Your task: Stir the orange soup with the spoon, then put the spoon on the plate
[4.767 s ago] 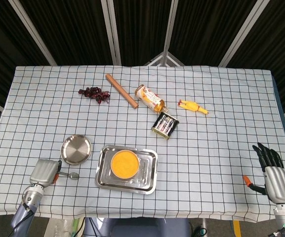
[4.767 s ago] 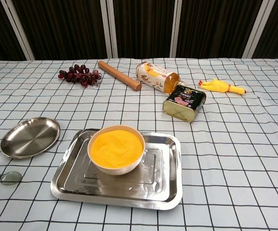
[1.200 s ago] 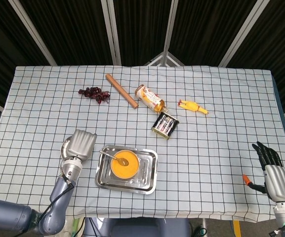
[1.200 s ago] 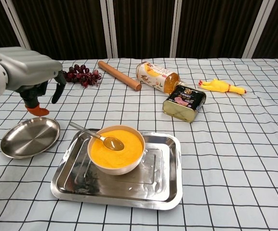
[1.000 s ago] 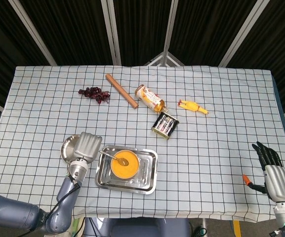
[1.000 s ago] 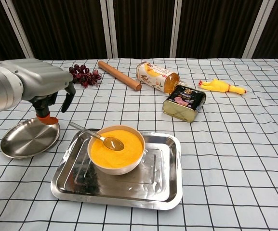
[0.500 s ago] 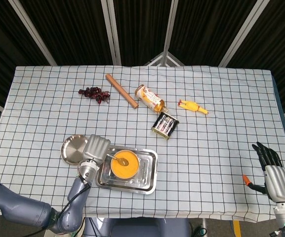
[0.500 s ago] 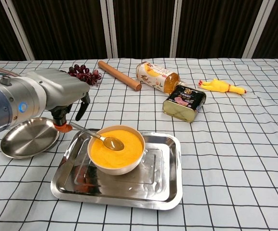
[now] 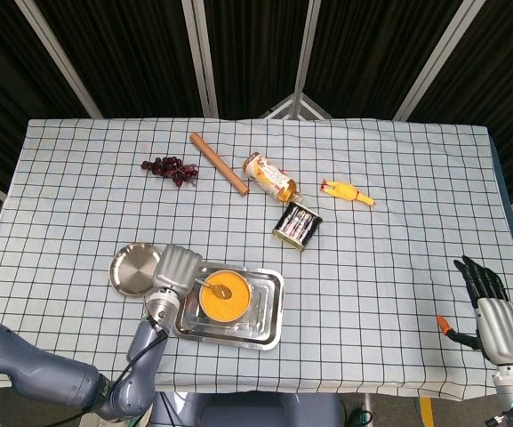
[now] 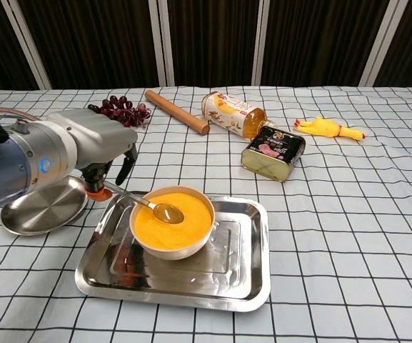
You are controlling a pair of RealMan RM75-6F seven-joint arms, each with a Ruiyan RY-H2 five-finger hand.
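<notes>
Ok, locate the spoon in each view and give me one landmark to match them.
Head view: the spoon is at lower left of centre, its scoop on the orange soup.
Chest view: spoon left of centre, handle towards the left hand.
Shared landmark: the steel tray.

Front right: bare table between tray and right robot hand.
Left: plate beside tray, left robot hand over the gap.
Back: grapes, rolling pin, bottle, can, rubber chicken strung across.
Middle: open strip between that row and bowl.
</notes>
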